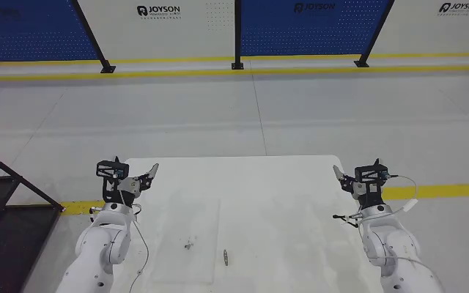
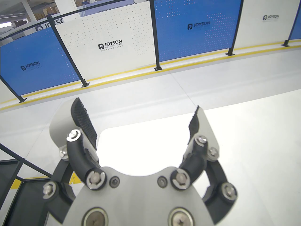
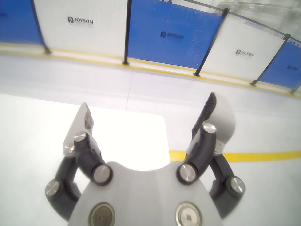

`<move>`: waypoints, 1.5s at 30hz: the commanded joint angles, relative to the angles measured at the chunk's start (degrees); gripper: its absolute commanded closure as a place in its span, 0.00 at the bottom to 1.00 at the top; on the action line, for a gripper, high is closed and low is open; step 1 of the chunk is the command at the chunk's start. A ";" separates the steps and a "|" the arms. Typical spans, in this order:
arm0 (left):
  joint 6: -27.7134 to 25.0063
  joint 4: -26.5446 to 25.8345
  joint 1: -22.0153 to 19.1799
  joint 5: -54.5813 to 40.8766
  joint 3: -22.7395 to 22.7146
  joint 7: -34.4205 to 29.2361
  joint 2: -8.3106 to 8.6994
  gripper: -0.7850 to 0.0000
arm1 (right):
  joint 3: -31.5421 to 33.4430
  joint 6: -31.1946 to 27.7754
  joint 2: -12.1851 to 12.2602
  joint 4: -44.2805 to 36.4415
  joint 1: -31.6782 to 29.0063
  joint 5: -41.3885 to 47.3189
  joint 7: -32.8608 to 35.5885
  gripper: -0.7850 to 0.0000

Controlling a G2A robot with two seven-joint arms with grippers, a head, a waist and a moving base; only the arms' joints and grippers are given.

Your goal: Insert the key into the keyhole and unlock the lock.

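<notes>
Not started. Left jaws, right jaws wide apart, empty, at frame's left and right. Key (image 1: pixel 226 256), likely lock (image 1: pixel 188 245) untouched on table (image 1: pixel 293 220), lower centre. You've whole task left.

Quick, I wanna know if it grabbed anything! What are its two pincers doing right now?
Left pincer: open, holding nothing.
Right pincer: open, holding nothing.

Top looks down — wrists face outward, sharing table (image 1: pixel 256 190).
</notes>
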 commanded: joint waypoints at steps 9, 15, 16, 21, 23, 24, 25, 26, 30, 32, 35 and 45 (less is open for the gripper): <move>0.14 -0.04 0.10 0.17 -0.03 0.20 -0.01 0.00 | 0.00 0.00 0.00 0.00 0.00 0.00 0.00 0.00; -1.96 -6.09 9.18 7.17 0.10 2.44 0.21 0.00 | 0.00 0.00 0.00 0.00 0.00 0.00 0.00 0.00; -3.19 -7.40 11.20 8.12 0.23 2.27 0.28 0.00 | 0.00 0.00 0.00 0.00 0.00 0.00 0.00 0.00; -9.13 -15.87 24.72 16.21 -1.04 -1.34 0.89 0.00 | 0.00 0.00 0.00 0.00 0.00 0.00 0.00 0.00; -11.18 -18.47 28.06 19.63 -0.92 -4.13 1.08 0.00 | 0.00 0.00 0.00 0.00 0.00 0.00 0.00 0.00; -12.56 -18.84 29.36 20.85 -0.30 -5.60 1.14 0.00 | 0.00 0.00 0.00 0.00 0.00 0.00 0.00 0.00; -13.53 -19.32 30.02 21.85 0.31 -7.15 1.18 0.00 | 0.00 0.00 0.00 0.00 0.00 0.00 0.00 0.00; -14.09 -19.31 30.34 22.26 1.20 -9.03 1.16 0.00 | 0.00 0.00 0.00 0.00 0.00 0.00 0.00 0.00; -13.84 -17.95 27.81 22.50 5.73 -16.94 0.79 0.00 | 0.00 0.00 0.00 0.00 0.00 0.00 0.00 0.00; -11.81 -16.27 24.63 21.86 8.68 -21.42 0.37 0.00 | 0.00 0.00 0.00 0.00 0.00 0.00 0.00 0.00; -9.44 -14.23 21.43 23.07 12.22 -24.81 -0.10 0.07 | 0.00 0.00 0.00 0.00 0.00 0.00 0.00 0.00; -5.80 -11.47 17.69 25.20 17.67 -31.97 -0.89 0.23 | 0.00 0.00 0.00 0.00 0.00 0.00 0.00 0.00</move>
